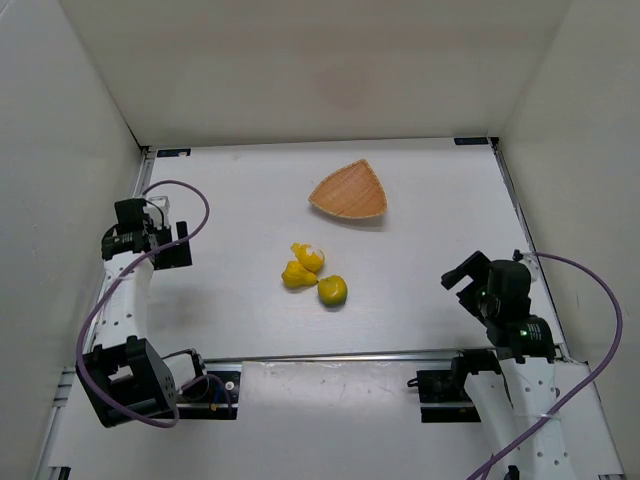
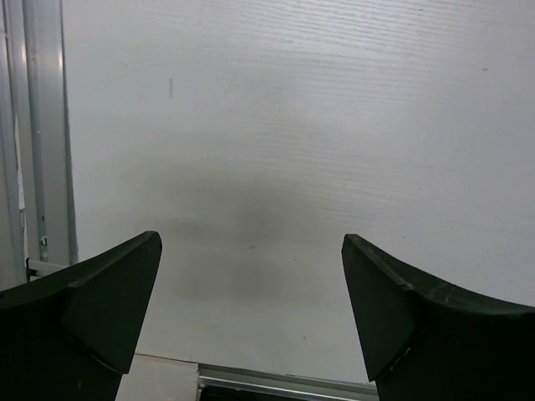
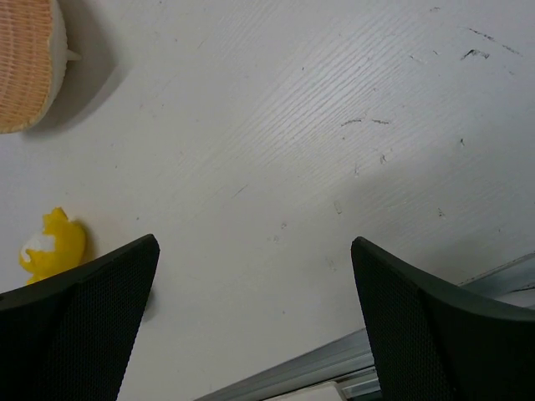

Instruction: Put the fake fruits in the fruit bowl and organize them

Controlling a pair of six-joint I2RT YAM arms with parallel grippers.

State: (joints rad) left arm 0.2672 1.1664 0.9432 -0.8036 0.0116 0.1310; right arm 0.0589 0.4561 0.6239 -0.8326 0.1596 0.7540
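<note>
**Work surface.** A white table (image 1: 420, 300) is boxed in by pale walls (image 1: 300, 70) on the left, back and right, and metal rails run between the table and the side walls. A metal rail (image 1: 330, 356) runs across the near edge between the two arm bases.

**Task items.** The three fake fruits (image 1: 298, 274) lie in a tight cluster on the table near its middle, outside the bowl.
- The white-patched fruit (image 1: 308, 257) is farthest back.
- The plain yellow fruit (image 1: 293, 277) touches it on the near left.
- The rounder yellow-green fruit (image 1: 333, 290) sits just beside both on the near right.

The fruit bowl (image 1: 349, 190) stands toward the back, slightly right of centre, with one corner toward the back wall. It is apart from the cluster, with bare table between them.

**Left gripper** (image 2: 251, 246). The jaws are spread wide and hold nothing. It hangs over bare table close to the left edge, well apart from the fruits. In the left wrist view a metal edge strip (image 2: 46, 125) runs up the left side.

**Right gripper** (image 3: 255, 246). The jaws are spread wide and hold nothing, near the right edge. In the right wrist view the white-patched fruit lies just beyond the finger (image 3: 84, 317) at the left of the view. Part of the bowl's rim shows in the upper left corner. Scuffed bare table fills the span between the fingers.
</note>
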